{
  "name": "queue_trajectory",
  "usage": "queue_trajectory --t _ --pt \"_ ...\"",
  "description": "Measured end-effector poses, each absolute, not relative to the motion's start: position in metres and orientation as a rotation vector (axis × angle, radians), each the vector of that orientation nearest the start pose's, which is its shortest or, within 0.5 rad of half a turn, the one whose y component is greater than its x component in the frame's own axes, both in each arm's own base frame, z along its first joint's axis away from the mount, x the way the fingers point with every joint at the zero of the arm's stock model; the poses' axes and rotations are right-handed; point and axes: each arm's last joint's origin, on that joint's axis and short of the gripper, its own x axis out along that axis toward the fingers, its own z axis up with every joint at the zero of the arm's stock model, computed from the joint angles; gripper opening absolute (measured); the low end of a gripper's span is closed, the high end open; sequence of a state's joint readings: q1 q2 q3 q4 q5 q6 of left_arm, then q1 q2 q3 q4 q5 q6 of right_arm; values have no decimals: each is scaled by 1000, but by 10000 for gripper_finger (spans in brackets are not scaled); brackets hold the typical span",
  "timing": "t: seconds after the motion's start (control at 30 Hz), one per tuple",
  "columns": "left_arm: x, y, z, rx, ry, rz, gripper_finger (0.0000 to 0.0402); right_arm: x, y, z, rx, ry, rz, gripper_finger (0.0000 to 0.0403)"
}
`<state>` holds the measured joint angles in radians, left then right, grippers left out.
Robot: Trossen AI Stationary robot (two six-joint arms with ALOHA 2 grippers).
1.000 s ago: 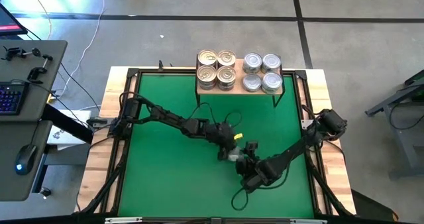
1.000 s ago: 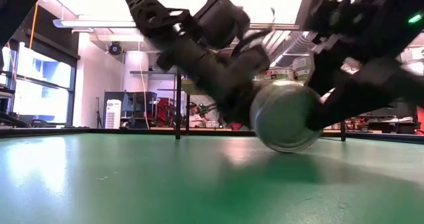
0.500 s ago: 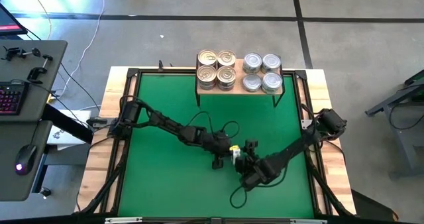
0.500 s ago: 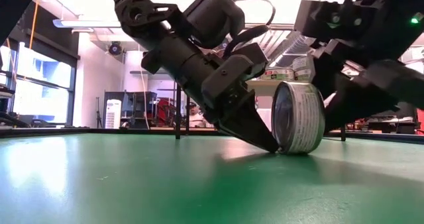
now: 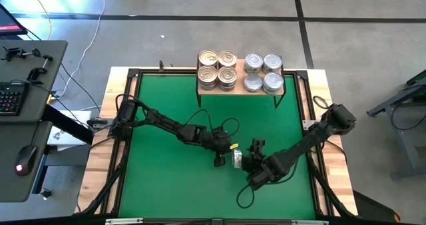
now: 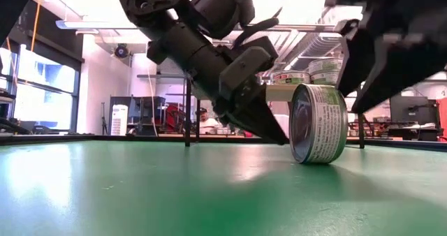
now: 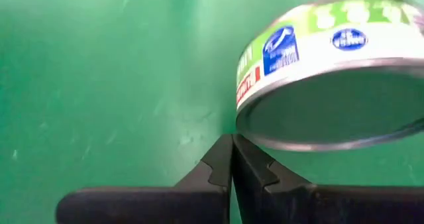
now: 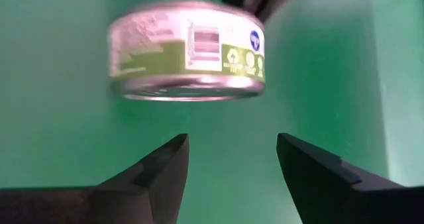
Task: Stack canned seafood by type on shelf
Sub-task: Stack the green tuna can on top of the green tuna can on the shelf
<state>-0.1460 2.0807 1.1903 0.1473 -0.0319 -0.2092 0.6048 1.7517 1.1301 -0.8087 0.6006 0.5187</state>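
Note:
One tin (image 5: 237, 158) with a green label and silver ends stands on its rim on the green mat (image 5: 166, 165), also seen in the low view (image 6: 318, 124). My left gripper (image 7: 232, 144) is shut, its tips (image 6: 283, 138) at the tin's flat face on the table's left side. My right gripper (image 8: 232, 141) is open on the tin's other side (image 8: 189, 52), with a gap of mat between fingers and tin. On the light-wood shelf (image 5: 241, 85) at the far edge sit golden-lidded tins (image 5: 217, 70) and silver-lidded tins (image 5: 263, 73). My left gripper's shut fingertips (image 7: 228, 151) slant down from the table's left to the lower rim (image 7: 242, 128) of the tin's flat face. I cannot tell whether they touch it. The tin stands on its rim on the mat.
The shelf's thin black legs (image 6: 187, 110) stand on the mat's far side. A black frame (image 5: 126, 138) edges the mat on the wooden table. Open green mat lies left of the tin and toward the near edge. A desk with keyboard and mouse (image 5: 26, 85) stands off the table's left.
The tin, tilted between both grippers a second ago, has tipped upright and now stands on its rim. My left gripper has drawn back toward the table's left and near side, its shut tips lifting slightly off the mat. My right gripper has pulled away from the tin, upward.

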Motion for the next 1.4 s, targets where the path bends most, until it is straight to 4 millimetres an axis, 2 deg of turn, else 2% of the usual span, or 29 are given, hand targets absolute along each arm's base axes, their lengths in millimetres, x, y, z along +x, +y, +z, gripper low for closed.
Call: queue_trajectory --t 0.17,0.37,0.5,0.67,0.9,1.07,1.33,1.4 --pt "416 -65 116 -135 744 -40 0 267 163 195 -351 1101 -178 257" --pt "414 -69 119 -153 757 -39 0 281 161 193 -505 1092 21 309" --pt "416 -74 128 -154 708 -63 0 289 157 192 -652 1060 109 314" --pt "423 -75 129 -164 615 -98 0 296 152 193 -747 1034 192 314" --pt "426 -70 130 -147 571 -101 0 297 150 192 -700 1059 236 313" --pt "419 -70 137 -117 645 -69 0 293 150 191 -564 1096 164 277" --pt "391 -69 153 28 845 174 0 290 156 191 -496 1099 124 133" --pt "385 -70 153 46 879 227 0 289 155 191 -467 1101 104 127"
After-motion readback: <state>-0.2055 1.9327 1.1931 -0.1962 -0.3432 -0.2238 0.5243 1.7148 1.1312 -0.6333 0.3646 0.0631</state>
